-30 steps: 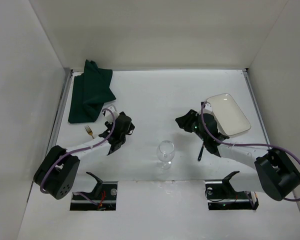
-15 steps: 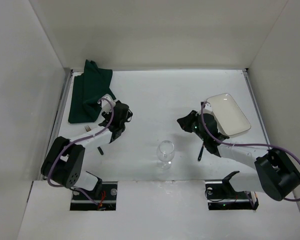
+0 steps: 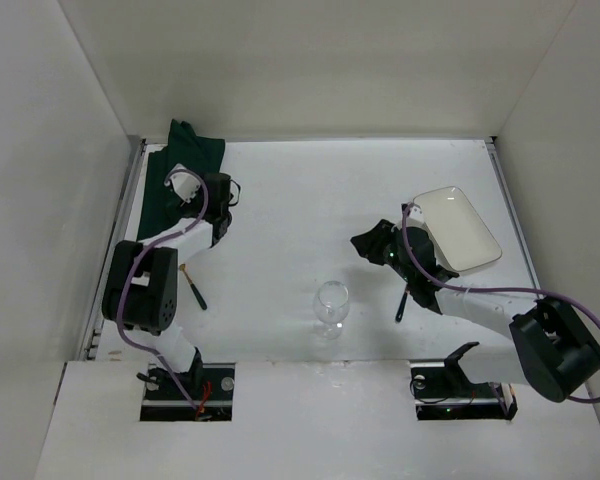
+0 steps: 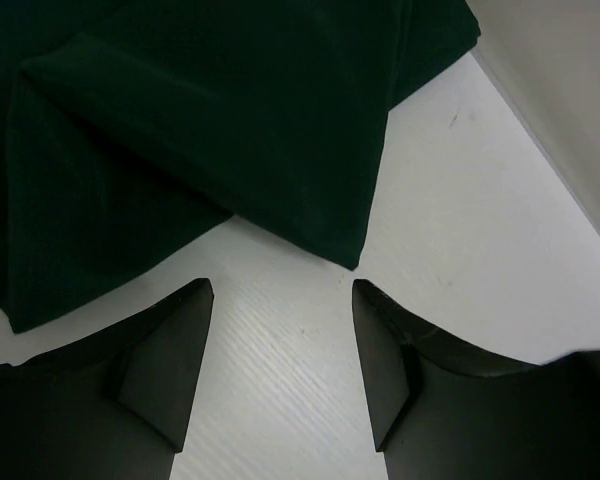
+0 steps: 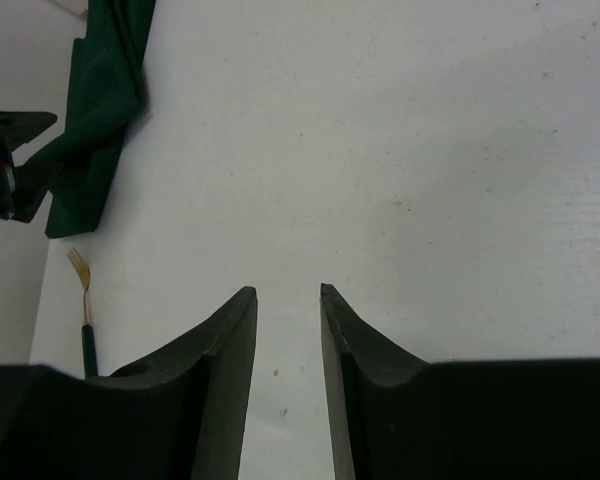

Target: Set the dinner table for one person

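- So the left arm has swung off the fork point(image 3: 192, 288) and up to the upper left of the top view. The left gripper point(image 4: 280, 300) now sits at the edge of the dark green cloth point(image 3: 187, 150). The fork lies out in the open at centre left, gold tines toward the top, dark handle toward the bottom. The right arm has barely shifted.
- Containers: the white rectangular plate point(image 3: 465, 232) at the right of the frame shows just its own plain white face, and the right arm crosses its left edge in the top view. The wine glass point(image 3: 330, 305) stands upright at lower centre, see-through.
- The dinner table point(image 3: 310, 190) is a big matte white top, roughly square, with thin silver rails down its left and right edges and a few tiny specks in the wrist views. It fills the middle of the top view and everything sits on it.
- Left fingers point(image 4: 170, 370) are spread wide with nothing in them. Bare table shows between them, and a corner of the cloth lies just past the tips, near but not touched.
- The right gripper point(image 5: 286, 295), centre right in the top view, has its fingers apart by a narrow gap, with only bare table showing through it. Neither set of tips touches the tabletop.
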`<state>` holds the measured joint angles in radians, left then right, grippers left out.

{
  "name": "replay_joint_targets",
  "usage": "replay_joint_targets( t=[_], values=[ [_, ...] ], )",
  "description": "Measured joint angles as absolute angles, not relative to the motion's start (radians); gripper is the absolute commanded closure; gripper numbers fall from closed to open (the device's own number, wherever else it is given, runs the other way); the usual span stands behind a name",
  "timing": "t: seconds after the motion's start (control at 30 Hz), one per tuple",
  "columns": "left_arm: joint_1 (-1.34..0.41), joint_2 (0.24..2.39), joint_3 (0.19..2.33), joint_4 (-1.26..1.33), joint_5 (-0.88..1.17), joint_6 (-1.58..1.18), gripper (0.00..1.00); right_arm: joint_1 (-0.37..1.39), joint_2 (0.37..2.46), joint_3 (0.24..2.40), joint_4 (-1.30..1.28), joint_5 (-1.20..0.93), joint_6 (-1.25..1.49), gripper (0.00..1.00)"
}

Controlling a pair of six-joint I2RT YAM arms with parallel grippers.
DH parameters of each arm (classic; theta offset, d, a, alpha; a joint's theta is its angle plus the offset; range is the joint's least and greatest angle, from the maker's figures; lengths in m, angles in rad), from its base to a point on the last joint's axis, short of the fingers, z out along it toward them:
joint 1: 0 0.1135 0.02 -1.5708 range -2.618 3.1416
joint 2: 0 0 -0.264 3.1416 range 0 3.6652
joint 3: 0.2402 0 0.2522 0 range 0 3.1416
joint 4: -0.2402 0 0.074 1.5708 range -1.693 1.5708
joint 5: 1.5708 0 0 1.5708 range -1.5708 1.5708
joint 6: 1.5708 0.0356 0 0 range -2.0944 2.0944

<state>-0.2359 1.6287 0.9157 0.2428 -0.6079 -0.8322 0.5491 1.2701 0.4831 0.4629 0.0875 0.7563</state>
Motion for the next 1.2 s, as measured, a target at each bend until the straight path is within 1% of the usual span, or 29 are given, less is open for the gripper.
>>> replay_joint_targets(
  t=[0.07, 0.27, 0.33, 0.4, 0.43, 0.57, 0.63, 0.8, 1.0, 1.1, 1.2],
  values=[
    [-0.216, 1.685, 0.958, 0.244, -0.599, -0.836, 0.46, 0.549, 1.270, 0.483, 0.463, 0.086, 0.756, 0.60],
    [-0.187, 1.840, 1.060, 0.254, -0.553, -0.848, 0.47, 0.554, 1.271, 0.484, 0.461, 0.083, 0.756, 0.59],
    [-0.184, 1.876, 1.078, 0.261, -0.543, -0.855, 0.50, 0.560, 1.272, 0.484, 0.461, 0.081, 0.756, 0.59],
    [-0.182, 1.906, 1.093, 0.265, -0.531, -0.861, 0.57, 0.564, 1.273, 0.485, 0.461, 0.078, 0.756, 0.59],
    [-0.182, 1.920, 1.102, 0.265, -0.524, -0.863, 0.62, 0.565, 1.275, 0.487, 0.460, 0.077, 0.756, 0.59],
    [-0.181, 1.964, 1.132, 0.268, -0.491, -0.867, 0.86, 0.571, 1.279, 0.491, 0.458, 0.077, 0.756, 0.59],
    [-0.184, 1.974, 1.145, 0.274, -0.469, -0.861, 0.92, 0.572, 1.279, 0.491, 0.457, 0.077, 0.756, 0.59],
    [-0.223, 1.982, 1.168, 0.355, -0.392, -0.824, 0.94, 0.574, 1.279, 0.492, 0.457, 0.078, 0.755, 0.59],
    [-0.382, 1.982, 1.178, 0.456, -0.280, -0.786, 0.95, 0.569, 1.275, 0.492, 0.456, 0.080, 0.756, 0.58],
    [-0.481, 1.982, 1.174, 0.496, -0.212, -0.779, 0.95, 0.554, 1.275, 0.492, 0.455, 0.089, 0.756, 0.55],
    [-0.566, 1.981, 1.150, 0.549, -0.159, -0.789, 0.94, 0.539, 1.272, 0.492, 0.452, 0.102, 0.756, 0.49]
  ],
)
